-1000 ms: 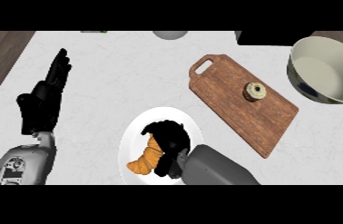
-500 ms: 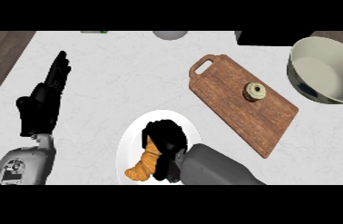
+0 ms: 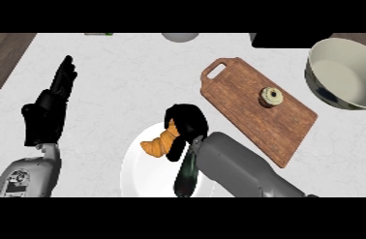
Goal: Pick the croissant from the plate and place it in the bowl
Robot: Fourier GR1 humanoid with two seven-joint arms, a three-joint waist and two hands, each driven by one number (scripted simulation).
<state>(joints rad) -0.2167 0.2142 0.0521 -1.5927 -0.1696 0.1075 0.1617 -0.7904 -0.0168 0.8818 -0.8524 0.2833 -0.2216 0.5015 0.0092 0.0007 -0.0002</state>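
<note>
My right hand (image 3: 186, 123) sits over the white plate (image 3: 143, 179), which lies near the counter's near edge, about midway along it. My fingers are curled round the far end of the croissant (image 3: 159, 146). The rest of the pastry sticks out from under my palm toward the near left. Its long axis runs on a slant, from the plate's left side up to where I hold it (how much of it my fingers cover I cannot see). The bowl (image 3: 340, 73) stands at the counter's right edge, toward the far corner, well apart from the plate. From my hand it lies to the far right, and the wooden cutting board (image 3: 243, 90) lies slantwise between us, with a small round ring-shaped thing (image 3: 271, 96) on it. I judge the carry has to go up and across that board, with the croissant's loose end trailing behind. My right arm is plainly the nearer one. My left hand (image 3: 46, 114) rests open, fingers up, by the counter's left edge.
</note>
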